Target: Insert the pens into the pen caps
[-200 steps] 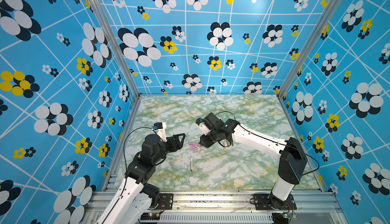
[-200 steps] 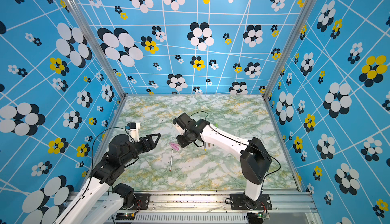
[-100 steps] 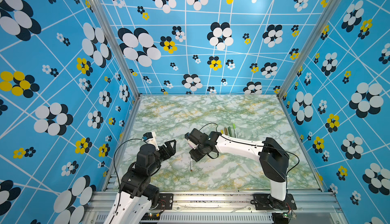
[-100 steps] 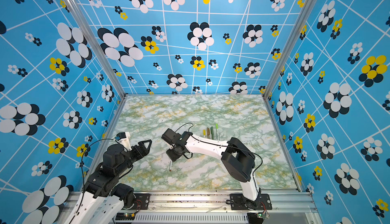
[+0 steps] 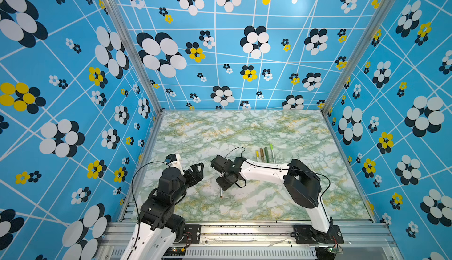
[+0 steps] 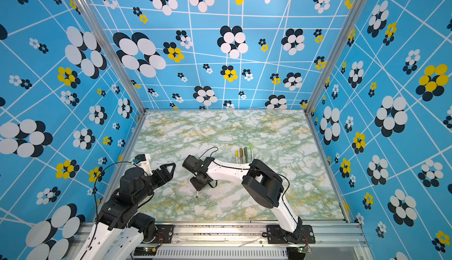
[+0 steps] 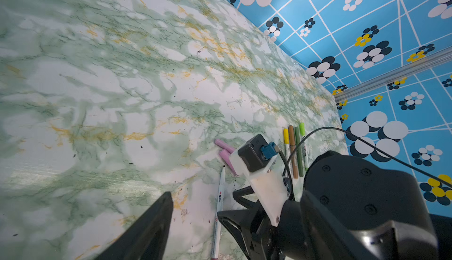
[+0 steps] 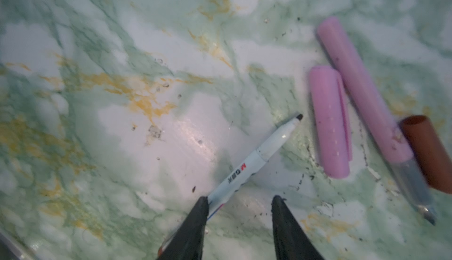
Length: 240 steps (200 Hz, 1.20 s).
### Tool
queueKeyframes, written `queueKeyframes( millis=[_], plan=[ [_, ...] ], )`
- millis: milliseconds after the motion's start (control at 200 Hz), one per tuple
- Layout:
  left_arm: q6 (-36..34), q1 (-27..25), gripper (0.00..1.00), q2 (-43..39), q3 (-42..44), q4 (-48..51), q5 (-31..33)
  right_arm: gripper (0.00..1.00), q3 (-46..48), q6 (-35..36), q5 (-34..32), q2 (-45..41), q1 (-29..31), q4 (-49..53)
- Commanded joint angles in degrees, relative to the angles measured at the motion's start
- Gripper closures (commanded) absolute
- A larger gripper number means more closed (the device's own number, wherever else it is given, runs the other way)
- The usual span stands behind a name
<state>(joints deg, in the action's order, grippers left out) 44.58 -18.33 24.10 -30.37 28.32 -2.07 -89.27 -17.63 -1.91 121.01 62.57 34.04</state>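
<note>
Beneath right end effector (image 8: 241, 198); white pen (image 8: 244, 168).

white pen (image 8: 253, 159) rear behind right hand (image 8: 240, 198), brown cap (image 8: 430, 153) cropped

High stereo pair; wrist views sharing white pen (image 8: 247, 170)
</note>
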Motion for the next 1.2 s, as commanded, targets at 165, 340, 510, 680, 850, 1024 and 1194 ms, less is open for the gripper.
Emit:
queueKeyframes(
  millis=[165,340,510,680,850,1024,1194],
  plan=[
    [-0.3,0.8,0.15,-0.3,0.7,0.2,0.7,0.62,-1.8,0.5,-3.6,3.3,0.8,3.6],
    [-0.5,0.9,0.15,0.1,0.2,0.2,0.8,0.7,-1.6,0.0,-3.4,3.3,0.8,3.1],
    [-0.9,0.9,0.15,0.1,-0.3,0.4,0.9,0.83,-0.7,-0.4,-3.3,3.3,0.8,2.8],
    [-1.1,1.0,0.14,0.2,-0.2,0.0,-0.4,0.88,-0.3,-0.9,-3.4,3.3,0.8,2.4],
    [-0.9,1.1,0.14,2.2,0.5,-1.5,-5.6,0.92,1.9,-2.3,-2.7,1.4,-0.1,0.6],
    [-1.0,1.0,0.16,7.6,1.8,-8.1,-16.2,0.93,6.9,-5.4,2.3,-3.6,-3.6,-4.0],
    [-1.2,-1.3,0.17,15.1,1.5,-12.6,-21.6,0.93,12.1,-8.1,7.1,-8.5,-7.5,-8.1]
  ],
)
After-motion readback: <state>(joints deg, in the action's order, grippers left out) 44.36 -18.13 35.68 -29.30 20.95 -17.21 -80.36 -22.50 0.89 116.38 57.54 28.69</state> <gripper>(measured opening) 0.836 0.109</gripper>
